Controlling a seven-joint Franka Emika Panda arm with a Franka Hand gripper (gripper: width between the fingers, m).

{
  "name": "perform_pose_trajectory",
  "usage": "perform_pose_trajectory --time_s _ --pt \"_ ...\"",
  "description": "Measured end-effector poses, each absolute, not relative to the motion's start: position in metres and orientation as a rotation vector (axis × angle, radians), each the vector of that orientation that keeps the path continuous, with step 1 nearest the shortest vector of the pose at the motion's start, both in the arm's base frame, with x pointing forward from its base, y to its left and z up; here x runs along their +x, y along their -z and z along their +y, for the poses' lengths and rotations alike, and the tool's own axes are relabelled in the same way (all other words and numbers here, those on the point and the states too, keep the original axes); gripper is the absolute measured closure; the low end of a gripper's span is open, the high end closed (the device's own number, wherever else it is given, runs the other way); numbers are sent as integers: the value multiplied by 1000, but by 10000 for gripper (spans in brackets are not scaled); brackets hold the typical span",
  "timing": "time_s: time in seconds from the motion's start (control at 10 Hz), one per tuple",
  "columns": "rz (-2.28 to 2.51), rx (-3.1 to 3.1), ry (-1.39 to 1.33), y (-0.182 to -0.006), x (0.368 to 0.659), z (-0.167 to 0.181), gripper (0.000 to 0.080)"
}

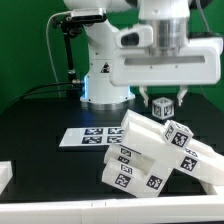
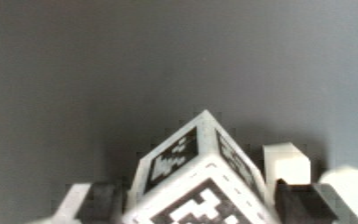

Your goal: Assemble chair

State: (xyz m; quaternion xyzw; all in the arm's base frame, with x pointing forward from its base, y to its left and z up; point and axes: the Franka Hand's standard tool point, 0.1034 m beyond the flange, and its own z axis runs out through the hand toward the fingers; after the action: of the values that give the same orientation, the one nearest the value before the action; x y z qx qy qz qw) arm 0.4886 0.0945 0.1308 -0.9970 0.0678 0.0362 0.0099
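White moulded plastic, chunky and rigid: that is what I am dealing with. On the black desk (image 1: 40, 115) the pile of chair parts (image 1: 150, 150) lies below my pincer (image 1: 163, 104) and a little forward of it, frames and blocks leaning on one another. I judge them stiff, light for their bulk and smooth enough to slip, so flat opposite faces are the places to clamp, not the tagged corners. The marker board (image 1: 88, 137) lies flat beside the pile. Smallest is the tagged block (image 1: 163, 105) right between my fingers (image 2: 290, 160); they stand close on its sides, apparently gripping it clear of the desk.
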Motion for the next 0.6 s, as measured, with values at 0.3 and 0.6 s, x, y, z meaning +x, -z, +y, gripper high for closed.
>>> perform_pose_trajectory --time_s 0.3,0.6 --pt "213 -3116 -105 -124 487 94 403" --pt "189 -3119 -109 -126 488 93 403"
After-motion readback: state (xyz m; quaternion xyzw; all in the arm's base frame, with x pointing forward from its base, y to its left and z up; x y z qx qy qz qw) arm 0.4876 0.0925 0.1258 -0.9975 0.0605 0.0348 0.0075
